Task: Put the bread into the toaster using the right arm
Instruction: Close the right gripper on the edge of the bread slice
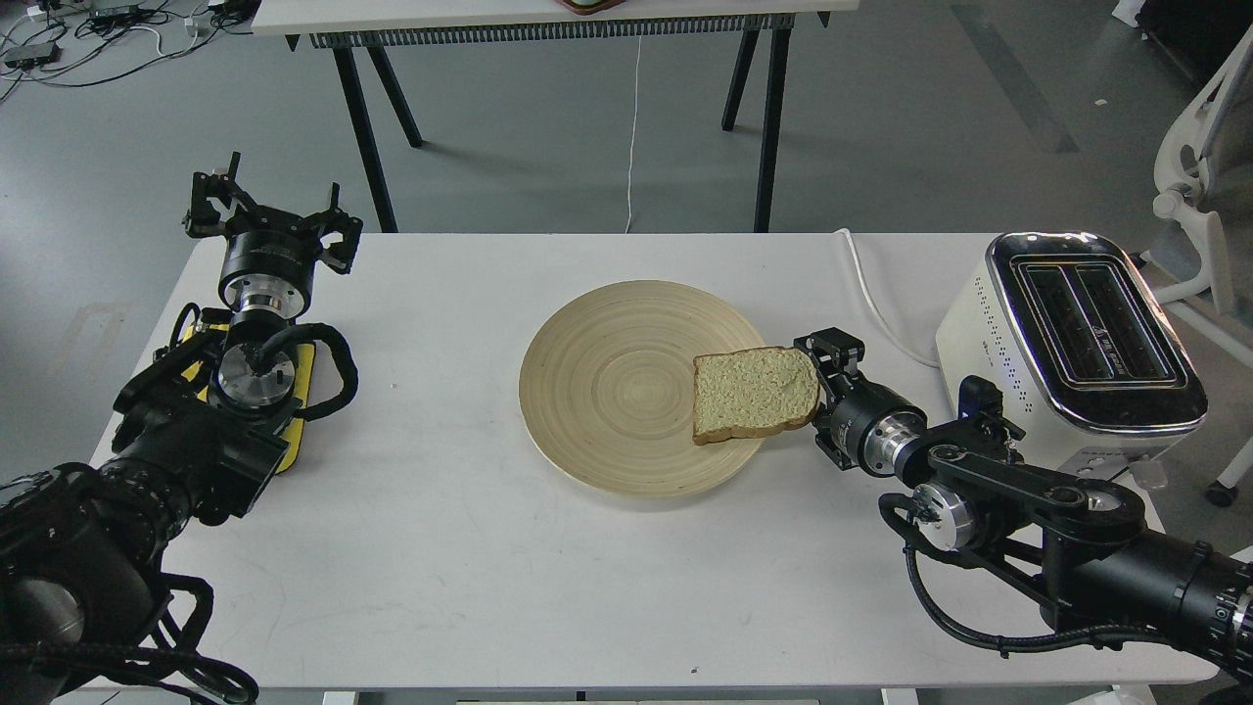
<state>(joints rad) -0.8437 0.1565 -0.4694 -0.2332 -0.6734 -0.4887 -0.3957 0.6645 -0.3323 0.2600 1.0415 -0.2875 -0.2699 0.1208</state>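
Note:
The bread [752, 393], a square slice with a brown crust, lies on the right edge of a round wooden plate [602, 382] and overhangs its rim. My right gripper [820, 397] is open at the slice's right edge, one finger above the corner and one below, close to or touching the crust. The cream-white toaster [1082, 338] stands at the table's right end with both slots empty, behind my right arm. My left gripper [269, 211] is open and empty at the table's far left corner.
The toaster's white cord [871, 294] runs over the table between plate and toaster to the back edge. A yellow part [299, 377] lies under my left arm. A black-legged table [548, 15] stands behind, a white chair [1199, 196] at the right.

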